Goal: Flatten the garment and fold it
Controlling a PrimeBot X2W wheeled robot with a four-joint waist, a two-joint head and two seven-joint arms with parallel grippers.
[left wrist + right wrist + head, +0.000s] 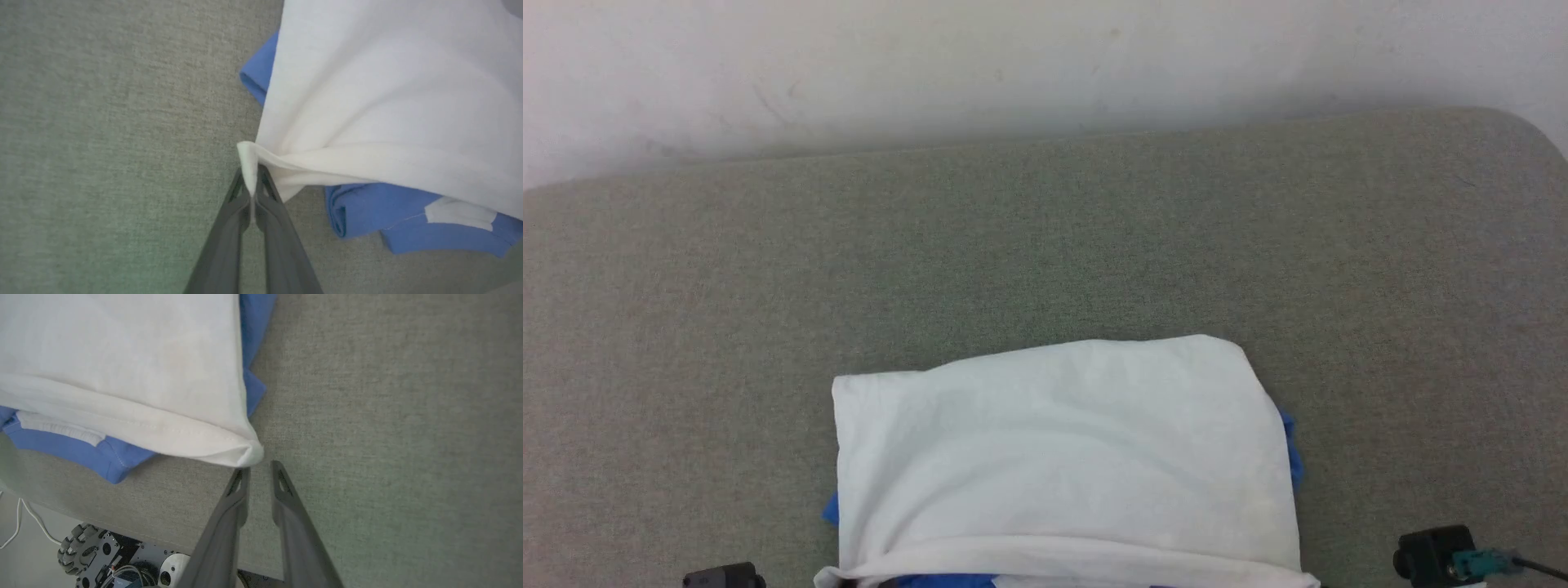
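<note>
The garment (1062, 457) lies folded over near the front of the table, its white body on top and blue edges peeking out at both sides. In the left wrist view my left gripper (253, 179) is shut on a white corner of the garment (388, 102), pinched between the fingertips, with a blue layer (408, 228) lying beneath. In the right wrist view my right gripper (259, 467) stands slightly open with nothing between its fingers. The garment's other white corner (245, 451) rests on the table just beyond the left fingertip (241, 477).
A grey-green cloth tabletop (1045, 245) stretches back to a pale wall (1045, 65). The table's near edge (102, 522) runs under my right gripper, with the robot's wheeled base (94, 555) and a white cable (24, 522) below on the floor.
</note>
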